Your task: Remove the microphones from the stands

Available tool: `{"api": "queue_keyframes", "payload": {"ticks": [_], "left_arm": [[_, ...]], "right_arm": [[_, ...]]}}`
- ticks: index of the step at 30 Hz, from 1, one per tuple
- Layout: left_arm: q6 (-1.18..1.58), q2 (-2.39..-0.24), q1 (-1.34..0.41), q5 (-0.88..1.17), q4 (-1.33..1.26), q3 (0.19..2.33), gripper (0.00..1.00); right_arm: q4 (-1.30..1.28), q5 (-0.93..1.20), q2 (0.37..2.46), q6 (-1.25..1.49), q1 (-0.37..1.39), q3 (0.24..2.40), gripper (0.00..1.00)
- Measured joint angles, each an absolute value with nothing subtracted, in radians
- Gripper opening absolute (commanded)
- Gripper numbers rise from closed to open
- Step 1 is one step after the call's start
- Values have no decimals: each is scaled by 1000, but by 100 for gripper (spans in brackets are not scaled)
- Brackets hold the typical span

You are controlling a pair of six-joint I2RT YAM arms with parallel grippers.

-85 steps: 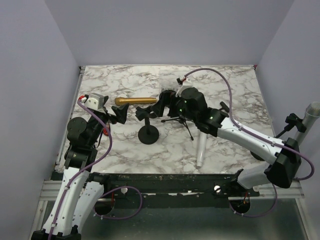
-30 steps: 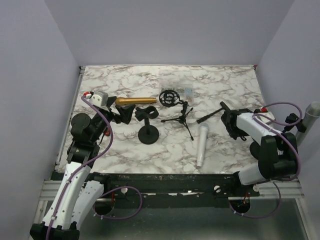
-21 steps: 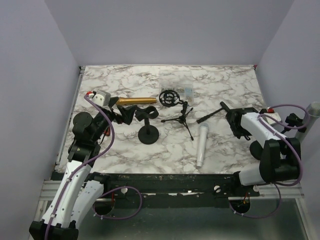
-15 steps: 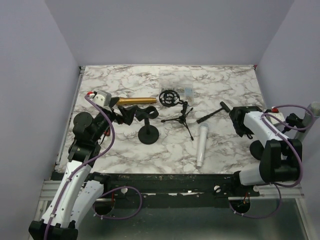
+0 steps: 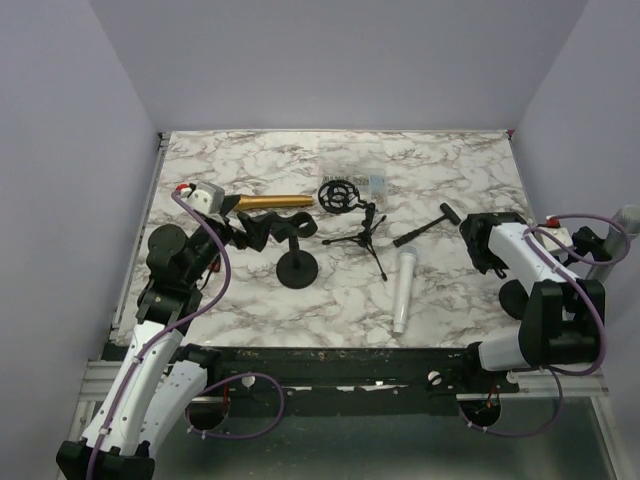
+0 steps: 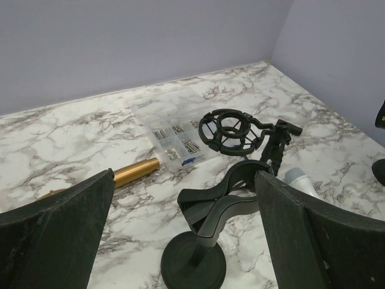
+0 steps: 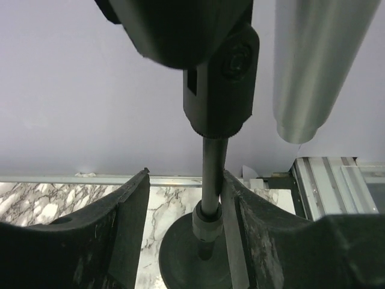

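— What's the biggest thing here?
— One marble table (image 5: pixel 450 170). Two arms are bolted at its near edge, the left arm (image 5: pixel 165 290) and the right arm (image 5: pixel 535 265).
— And their claws?
— The left claw (image 5: pixel 250 230) is released. Its fingers are spread wide with nothing between them, just beside the clip of the round-base stand (image 5: pixel 297 268). The right claw (image 7: pixel 185 180) is at the table's right edge, with its fingers apart and nothing gripped.
— How many stands?
— Three. There is the round-base stand, and just to its right one tripod (image 5: pixel 358 232) carrying a ring mount. A third stand (image 7: pixel 209 162) at the right edge faces the right claw. A silver cylinder (image 7: pixel 307 66) hangs beside its clamp, and I cannot tell what that is.
— Microphones?
— Two on the table, both lying flat on the marble. The white microphone (image 5: pixel 402 288) lies near the tripod's front leg, between the two arms. The gold microphone (image 5: pixel 270 202) lies behind the round-base stand, with one end by the left claw.
— Smaller things?
— One clear box of small parts (image 5: pixel 375 183) sits behind the tripod. One black rod (image 5: pixel 425 225) lies between the tripod and the right arm.
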State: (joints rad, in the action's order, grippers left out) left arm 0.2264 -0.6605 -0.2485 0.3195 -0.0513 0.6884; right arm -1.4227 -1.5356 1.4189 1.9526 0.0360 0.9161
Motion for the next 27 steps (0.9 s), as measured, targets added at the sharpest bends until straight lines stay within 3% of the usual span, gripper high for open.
{"api": "queue_keyframes", "payload": {"ticks": [3, 6, 8, 9, 10, 21, 27], "left_arm": [[221, -661, -255, 319, -51, 684, 99], [218, -662, -258, 319, -51, 682, 99], [215, -664, -258, 319, -51, 682, 99], [213, -665, -258, 319, -51, 682, 99], [213, -666, -260, 319, -51, 682, 99], [206, -670, -264, 319, -51, 681, 99], [205, -670, -264, 319, -51, 680, 99]], "right_arm": [[-1423, -1536, 1417, 1956, 29, 920, 53], [-1423, -1536, 1407, 1964, 20, 925, 41], [-1424, -1536, 1404, 1968, 13, 925, 27], [-1428, -1536, 1404, 1971, 11, 925, 10], [-1428, -1537, 1404, 1971, 11, 925, 1], [-1437, -1524, 1394, 1939, 30, 955, 1], [-1435, -1512, 1358, 1838, 199, 1068, 1]]}}
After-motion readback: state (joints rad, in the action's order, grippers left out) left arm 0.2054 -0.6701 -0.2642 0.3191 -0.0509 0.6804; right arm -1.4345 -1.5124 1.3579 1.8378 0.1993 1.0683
